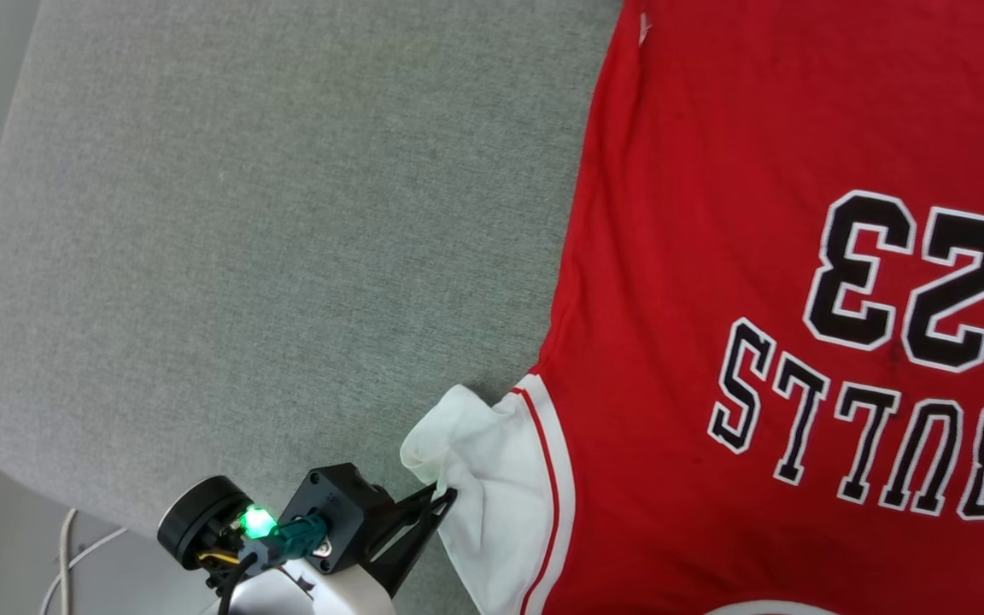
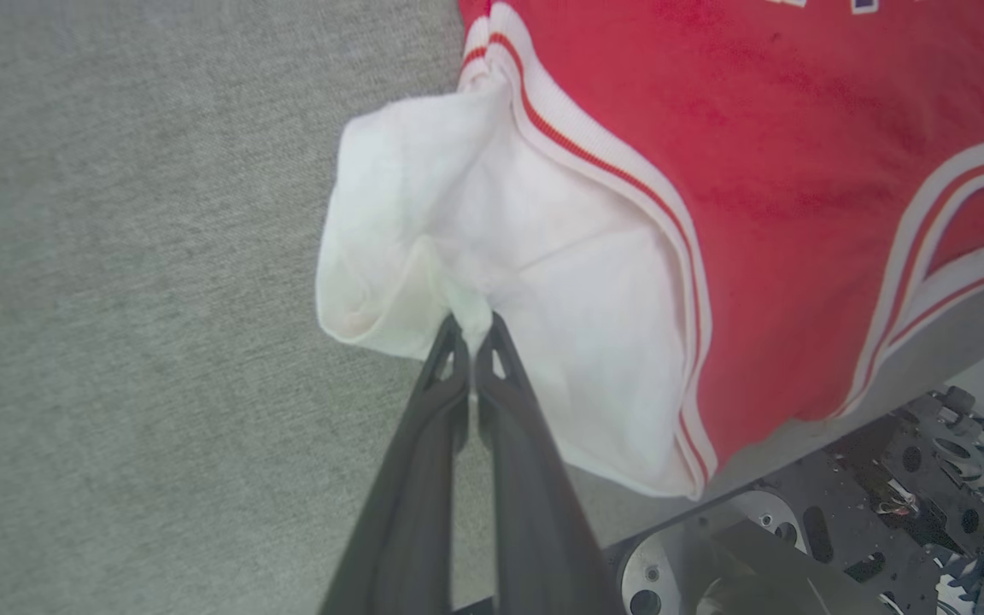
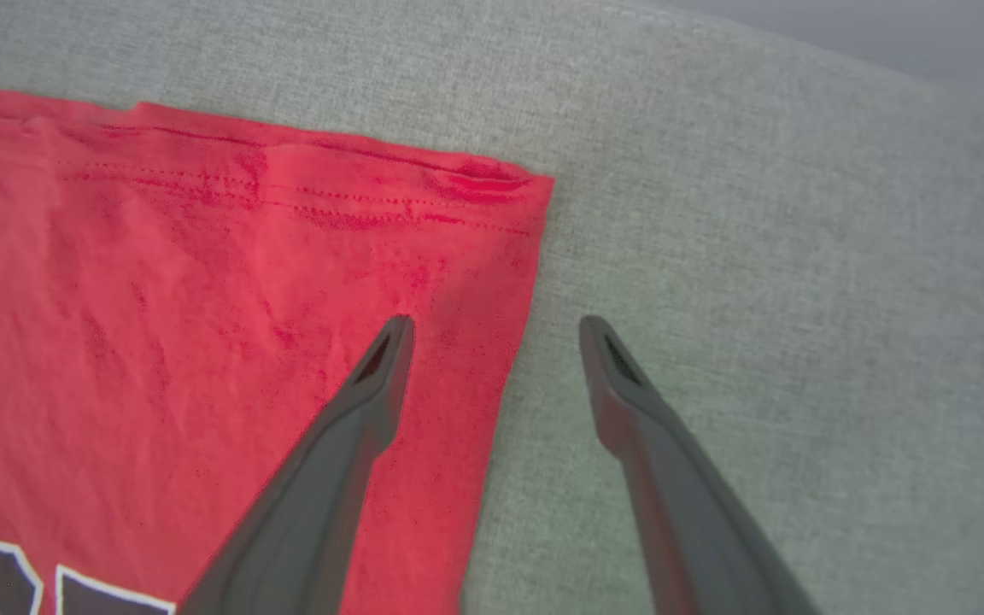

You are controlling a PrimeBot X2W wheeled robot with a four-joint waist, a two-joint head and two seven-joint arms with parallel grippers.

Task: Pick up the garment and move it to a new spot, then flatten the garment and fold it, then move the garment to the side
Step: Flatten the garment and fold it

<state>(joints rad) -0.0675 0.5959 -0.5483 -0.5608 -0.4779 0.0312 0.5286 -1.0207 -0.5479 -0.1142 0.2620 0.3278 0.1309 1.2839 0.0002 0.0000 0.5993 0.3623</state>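
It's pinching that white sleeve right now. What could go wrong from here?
The left jaws pinch only a small bunch of the white sleeve; it may slip out or crumple further. The right jaws stand open astride one side edge of the garment, gripping nothing, so a one-sided pull could skew it. The sleeve lies near the edge of the grey surface and might slide off.

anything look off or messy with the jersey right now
Yes: the white sleeve of the garment is bunched and puckered where the left tool pinches it, not spread flat. The rest lies mostly smooth on the grey surface.
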